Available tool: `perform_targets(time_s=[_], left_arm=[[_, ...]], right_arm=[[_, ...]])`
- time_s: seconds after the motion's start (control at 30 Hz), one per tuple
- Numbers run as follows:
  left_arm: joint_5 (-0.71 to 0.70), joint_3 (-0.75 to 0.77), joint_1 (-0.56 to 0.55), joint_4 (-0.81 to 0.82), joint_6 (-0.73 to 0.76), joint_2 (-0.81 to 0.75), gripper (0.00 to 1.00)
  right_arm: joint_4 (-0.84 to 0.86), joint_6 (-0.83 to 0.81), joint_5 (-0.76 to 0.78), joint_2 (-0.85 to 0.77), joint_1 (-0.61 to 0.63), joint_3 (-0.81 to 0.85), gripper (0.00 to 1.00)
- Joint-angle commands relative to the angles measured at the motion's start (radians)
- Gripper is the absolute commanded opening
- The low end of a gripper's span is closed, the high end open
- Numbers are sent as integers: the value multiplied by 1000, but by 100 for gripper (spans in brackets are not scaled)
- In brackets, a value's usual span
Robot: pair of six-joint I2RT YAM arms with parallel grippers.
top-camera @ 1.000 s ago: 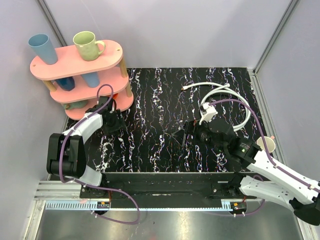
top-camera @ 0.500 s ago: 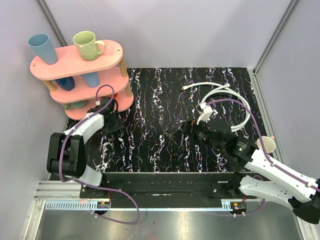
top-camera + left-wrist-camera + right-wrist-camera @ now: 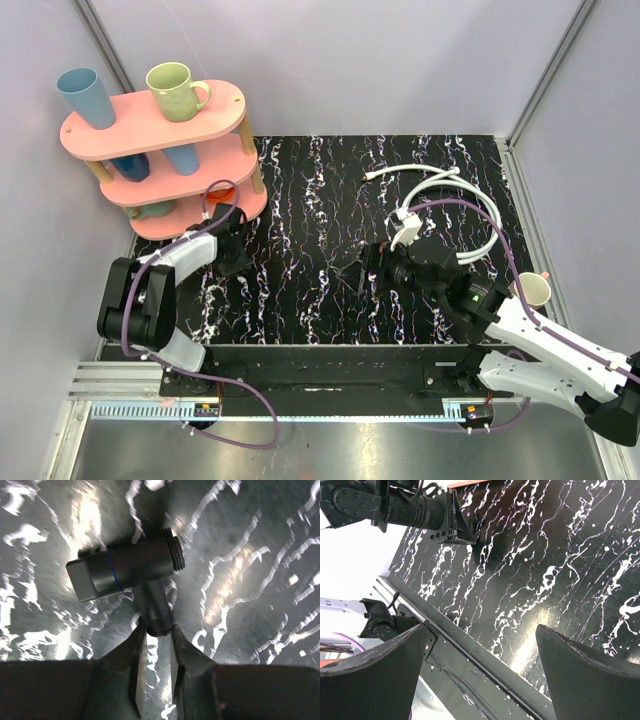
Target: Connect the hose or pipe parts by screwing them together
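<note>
Black, white-veined tabletop carries the smooth coiled white hose at upper right of the top view, the right gripper gapes empty, and the left gripper pinches the threaded stub of a black T-shaped fitting, unseen from above.

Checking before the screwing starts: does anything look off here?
Only the grip: the left jaws pinch just the threaded tip of the fitting stem, so it may twist loose. The hose lies untouched at the far right.

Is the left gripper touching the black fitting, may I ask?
Touching: the left wrist view shows the left gripper pinching the black fitting by its threaded stem.
</note>
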Motion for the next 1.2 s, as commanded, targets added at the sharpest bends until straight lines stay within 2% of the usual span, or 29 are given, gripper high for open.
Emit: perform_targets(time_s=[0.0, 0.17, 0.27, 0.43, 0.47, 0.57, 0.67, 0.83, 1.0, 1.17], left_arm=[[54, -41, -85, 88, -35, -106, 0], [211, -202, -213, 271, -118, -299, 0], [295, -324, -263, 431, -178, -419, 0], [358, -473, -294, 643, -276, -582, 0], [367, -486, -300, 665, -282, -592, 0], [392, -527, -317, 737, -291, -616, 0], [410, -570, -328, 829, -291, -626, 0], [482, -586, -334, 935, -265, -603, 0], [498, -579, -346, 961, -256, -588, 0], [509, -569, -351, 980, -256, -568, 0]], right_arm=[[39, 36, 66, -15, 4, -27, 99], [63, 165, 232, -6, 4, -66, 100], [102, 245, 281, 19, 5, -84, 100], [270, 389, 350, 81, 4, -150, 99], [369, 429, 354, 97, 4, -176, 98], [505, 461, 311, 201, 4, -188, 93], [557, 457, 219, 348, 5, -127, 89], [691, 431, 58, 589, 4, -37, 73], [761, 460, 10, 718, 4, 14, 70], [786, 463, -30, 816, 2, 58, 53]])
